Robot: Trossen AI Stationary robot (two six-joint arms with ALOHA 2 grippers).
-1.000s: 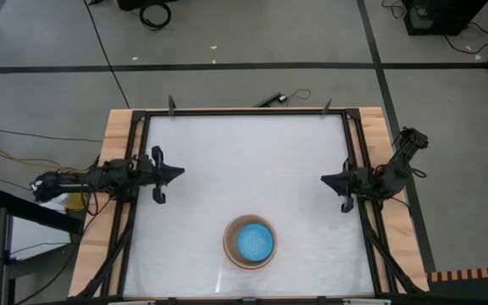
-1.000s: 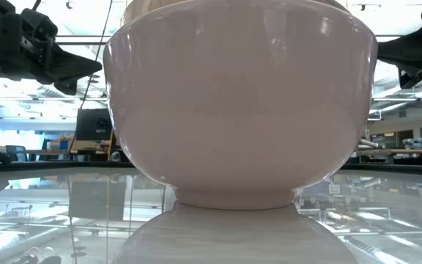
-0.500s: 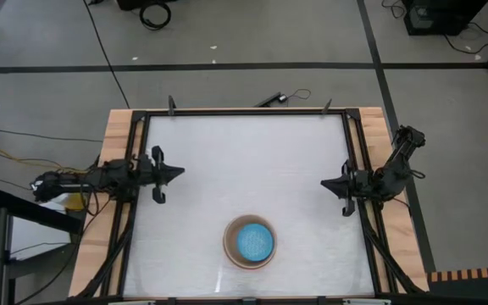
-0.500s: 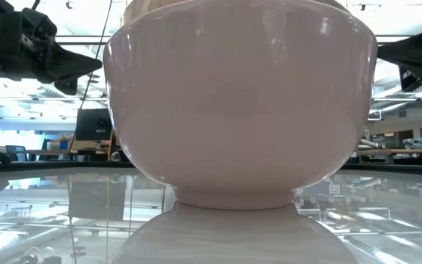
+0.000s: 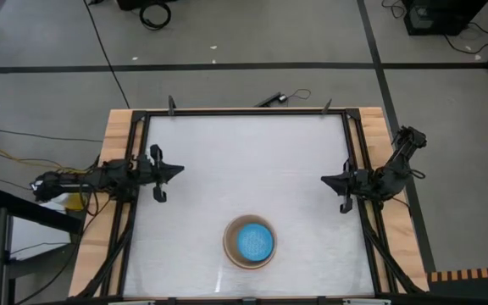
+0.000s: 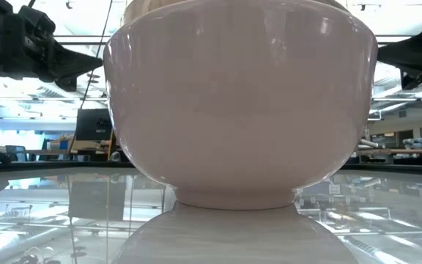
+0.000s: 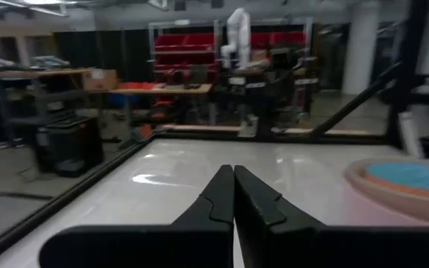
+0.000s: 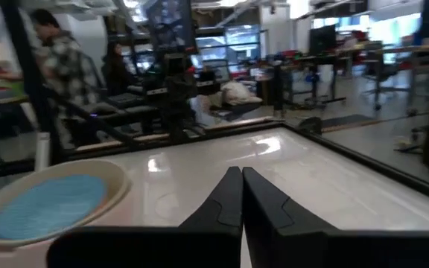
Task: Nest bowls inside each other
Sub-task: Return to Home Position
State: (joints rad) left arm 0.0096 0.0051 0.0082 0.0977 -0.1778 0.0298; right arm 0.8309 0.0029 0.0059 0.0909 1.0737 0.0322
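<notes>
The bowls [image 5: 250,241] stand nested in one stack near the table's front edge, about midway across. The pink outer bowl [image 6: 240,103] rests on its foot on the table and fills the low view. The bright blue bowl [image 5: 254,242] lies innermost, and an orange rim shows around it in the left wrist view. My left gripper [image 5: 180,171] hangs shut at the table's left edge, pointing level toward the right. My right gripper [image 5: 324,179] hangs shut at the right edge, pointing toward the left. Neither is near the stack [image 7: 408,186] [image 8: 51,201].
A black frame [image 5: 244,112] runs around the white table top. Bare table lies between the two grippers and behind the stack. Beyond the table, the right wrist view shows people [image 8: 65,74] among the room's benches.
</notes>
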